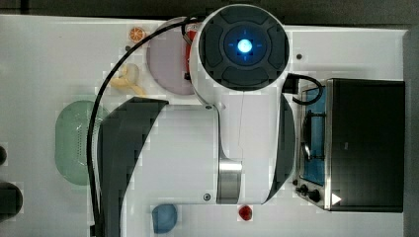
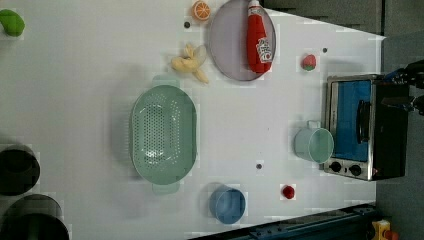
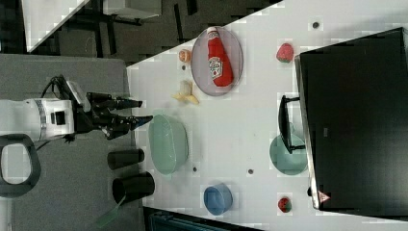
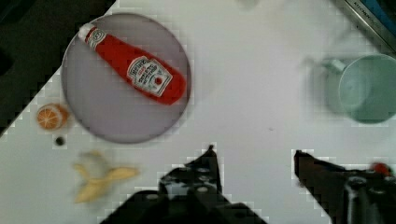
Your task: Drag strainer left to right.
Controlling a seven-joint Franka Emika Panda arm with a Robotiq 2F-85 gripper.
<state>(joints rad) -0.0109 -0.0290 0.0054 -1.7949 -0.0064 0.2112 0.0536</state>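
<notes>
**My gripper held spread and empty above the middle of the table, away from the untouched strainer.**
The strainer lies flat on the white table, just below the banana in the left view and well apart from the toaster oven. I judge it light, stiff, thin-walled plastic, likely to skid easily; hooking one finger inside the rim, or pinching the rim near a tab, should drag it without tipping.

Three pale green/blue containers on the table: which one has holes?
The strainer: big oval, perforated all over. The mint cup and blue bowl are smaller and solid.
</notes>
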